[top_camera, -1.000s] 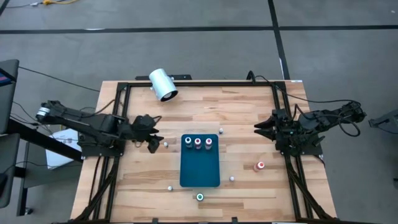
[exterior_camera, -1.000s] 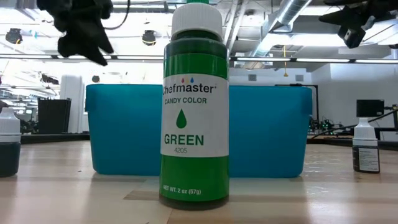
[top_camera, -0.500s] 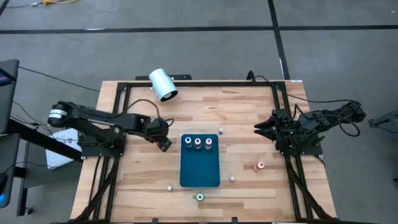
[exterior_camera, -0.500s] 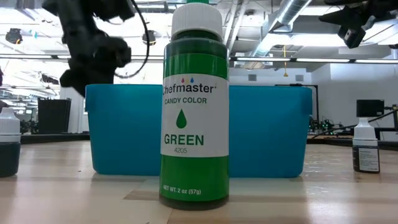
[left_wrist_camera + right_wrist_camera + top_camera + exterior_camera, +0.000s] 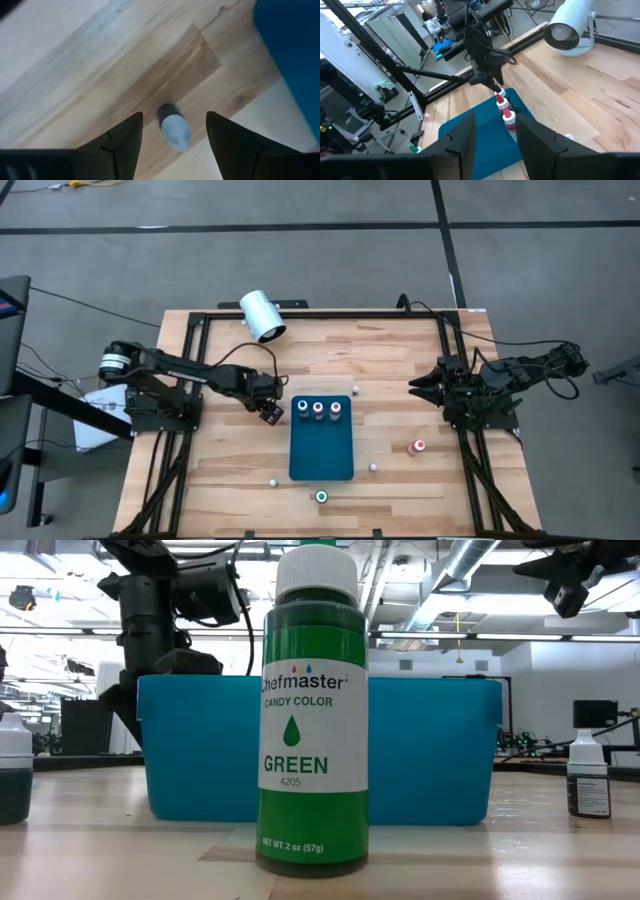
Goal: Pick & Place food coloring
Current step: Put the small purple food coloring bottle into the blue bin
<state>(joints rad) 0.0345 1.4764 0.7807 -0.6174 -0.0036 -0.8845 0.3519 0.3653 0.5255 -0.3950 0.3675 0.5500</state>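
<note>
The left gripper (image 5: 268,413) hangs over the wood just beside the blue tray's (image 5: 322,462) upper-left corner, its fingers (image 5: 120,145) spread wide with a small whitish-capped bottle (image 5: 172,129) framed in the gap between them, untouched. That framing reads as a line-up for a grasp: the open jaws straddle the bottle so they can come down on either side of it. In the left wrist view the bottle shows its cap end toward the camera, so I judge it stands upright on the table with its long axis vertical.

Three more bottles (image 5: 318,409) stand upright in a row at the tray's far end, apparently already placed. Others stand scattered on the table (image 5: 400,360): a green-topped one (image 5: 322,497) near the front edge, a red-topped one (image 5: 419,446) to the right.

The right gripper (image 5: 418,387) waits at the table's right side, well apart, fingers open. A white cylinder (image 5: 262,316) lies at the back edge.
</note>
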